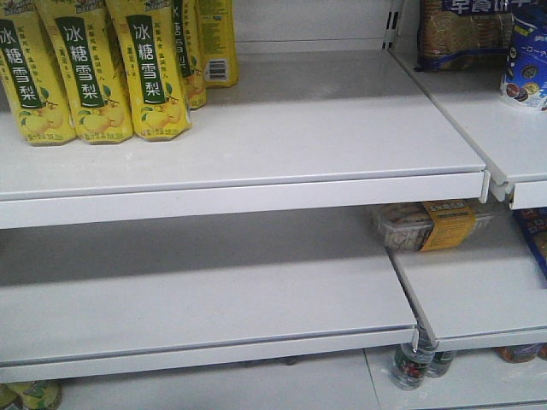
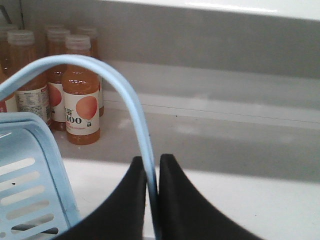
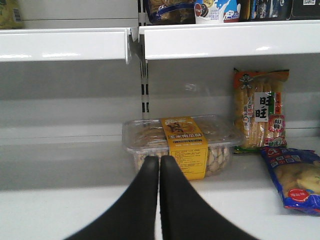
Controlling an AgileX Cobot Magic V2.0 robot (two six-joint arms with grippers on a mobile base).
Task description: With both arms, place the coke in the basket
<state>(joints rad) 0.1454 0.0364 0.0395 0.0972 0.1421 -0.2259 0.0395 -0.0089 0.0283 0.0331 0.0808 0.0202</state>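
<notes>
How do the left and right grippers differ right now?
The left gripper is shut on the basket handle, a light blue hoop pinched between its fingers; the right gripper is shut on nothing. The left faces orange juice bottles on a shelf; the right faces a clear snack box with a yellow label. Both have black, tapered fingers.

basket [image 2: 27, 195]: cut off by left and bottom edges, only one slotted corner shows | handle [image 2: 127, 105]: lower end cut off by the bottom edge | yellow bottles [image 1: 94, 68]: tops cropped | bottom-shelf bottles [image 1: 414, 363]: mostly hidden under the shelf [image 1: 256, 316] | right gripper [image 3: 159, 195]: base cropped
</notes>
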